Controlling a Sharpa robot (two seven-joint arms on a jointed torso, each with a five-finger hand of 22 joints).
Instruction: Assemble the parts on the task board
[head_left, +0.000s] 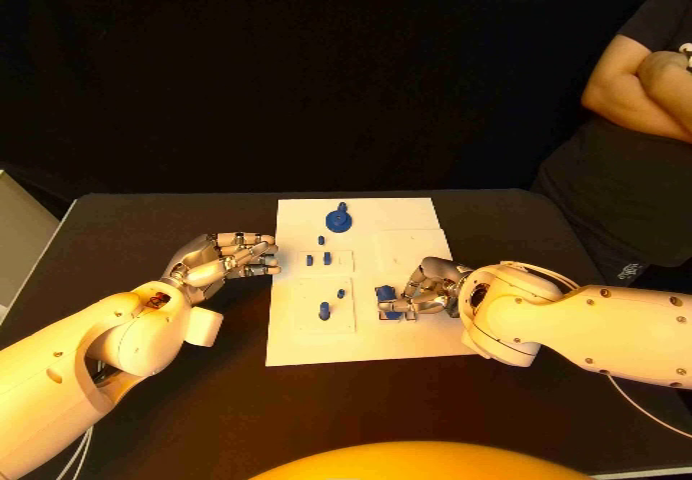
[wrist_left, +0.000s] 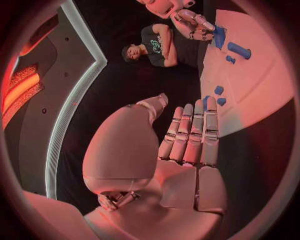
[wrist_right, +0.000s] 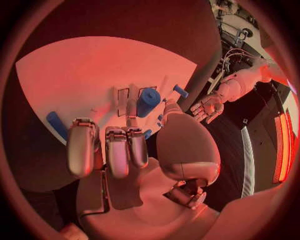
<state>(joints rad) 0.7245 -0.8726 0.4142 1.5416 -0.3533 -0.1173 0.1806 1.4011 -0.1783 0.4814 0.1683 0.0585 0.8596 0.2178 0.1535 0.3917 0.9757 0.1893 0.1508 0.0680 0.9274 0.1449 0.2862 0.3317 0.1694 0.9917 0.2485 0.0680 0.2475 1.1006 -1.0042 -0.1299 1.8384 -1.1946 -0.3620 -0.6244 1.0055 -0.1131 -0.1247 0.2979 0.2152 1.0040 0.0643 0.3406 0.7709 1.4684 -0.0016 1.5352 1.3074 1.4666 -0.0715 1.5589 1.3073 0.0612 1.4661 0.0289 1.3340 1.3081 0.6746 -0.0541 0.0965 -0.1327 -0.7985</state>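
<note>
From my head camera, my right robot hand (head_left: 418, 292) pinches a small blue plastic part (head_left: 385, 294) over the flat white task board (head_left: 411, 340) on the black worktop (head_left: 159, 215). My left wrist camera shows my left robot hand (wrist_left: 187, 150) flat, fingers together, empty. In my right wrist camera a blue cylinder (wrist_right: 148, 102) sits beyond my fingertips; I judge a loose pinch could drop it askew.

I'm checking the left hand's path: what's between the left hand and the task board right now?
In the head view, the left hand hovers at the left edge of the task board. Only bare black table shows there; nothing lies between.
</note>
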